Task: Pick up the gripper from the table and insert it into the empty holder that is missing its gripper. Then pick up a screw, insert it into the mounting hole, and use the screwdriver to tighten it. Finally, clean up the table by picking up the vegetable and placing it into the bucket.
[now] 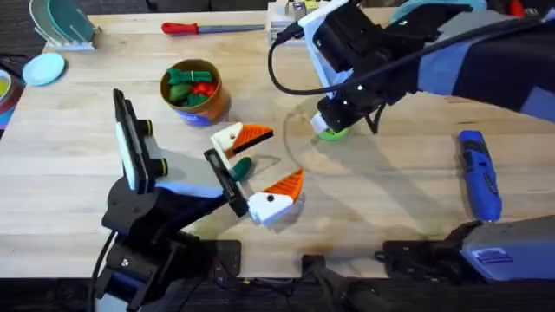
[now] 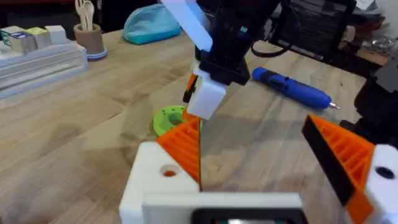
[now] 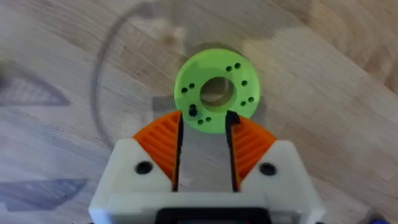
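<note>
Right wrist shows right end effector (image 3: 205,134) part-spread, tips touching green disc (image 3: 214,90).

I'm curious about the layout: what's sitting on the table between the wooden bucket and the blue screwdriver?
In the overhead view, between the bucket and the screwdriver sits a green disc, with the right gripper poised over it.
</note>
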Robot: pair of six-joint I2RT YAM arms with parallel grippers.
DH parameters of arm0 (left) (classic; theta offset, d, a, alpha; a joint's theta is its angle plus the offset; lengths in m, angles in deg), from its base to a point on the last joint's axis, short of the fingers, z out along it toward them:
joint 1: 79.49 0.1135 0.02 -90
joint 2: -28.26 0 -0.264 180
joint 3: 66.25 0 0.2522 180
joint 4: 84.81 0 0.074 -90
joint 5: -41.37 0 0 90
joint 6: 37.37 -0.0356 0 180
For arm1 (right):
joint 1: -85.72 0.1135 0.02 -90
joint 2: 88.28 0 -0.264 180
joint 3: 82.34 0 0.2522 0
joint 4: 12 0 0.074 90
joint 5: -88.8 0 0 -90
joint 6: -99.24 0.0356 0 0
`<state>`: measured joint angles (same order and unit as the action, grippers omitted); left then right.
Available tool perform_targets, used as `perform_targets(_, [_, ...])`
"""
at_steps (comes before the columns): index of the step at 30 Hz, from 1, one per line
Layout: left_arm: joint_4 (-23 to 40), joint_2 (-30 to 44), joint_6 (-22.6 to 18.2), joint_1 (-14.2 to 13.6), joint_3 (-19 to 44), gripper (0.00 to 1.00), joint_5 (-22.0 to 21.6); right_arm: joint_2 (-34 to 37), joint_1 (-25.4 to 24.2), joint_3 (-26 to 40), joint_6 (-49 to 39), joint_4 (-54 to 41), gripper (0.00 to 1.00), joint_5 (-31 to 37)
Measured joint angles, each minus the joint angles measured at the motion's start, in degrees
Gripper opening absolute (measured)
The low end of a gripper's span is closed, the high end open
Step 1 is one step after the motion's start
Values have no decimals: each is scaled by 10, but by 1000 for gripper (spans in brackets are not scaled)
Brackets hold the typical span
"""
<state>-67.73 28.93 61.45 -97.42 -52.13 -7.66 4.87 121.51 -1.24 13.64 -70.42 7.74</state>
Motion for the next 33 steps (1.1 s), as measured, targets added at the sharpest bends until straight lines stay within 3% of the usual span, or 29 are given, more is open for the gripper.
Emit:
perform_targets(5, [0, 0, 0, 0, 0, 991, 0, 28, 2, 0, 3, 8, 412, -12])
perform_targets(13, [0, 0, 0, 0, 0, 991, 0, 55, 2, 0, 3, 15, 238, -15])
perform_targets(18, [0, 0, 0, 0, 0, 991, 0, 55, 2, 0, 3, 18, 211, -15])
perform_targets(24, [0, 0, 0, 0, 0, 991, 0, 55, 2, 0, 3, 27, 13, -17])
perform_targets(33, [0, 0, 0, 0, 0, 991, 0, 55, 2, 0, 3, 27, 7, -17])
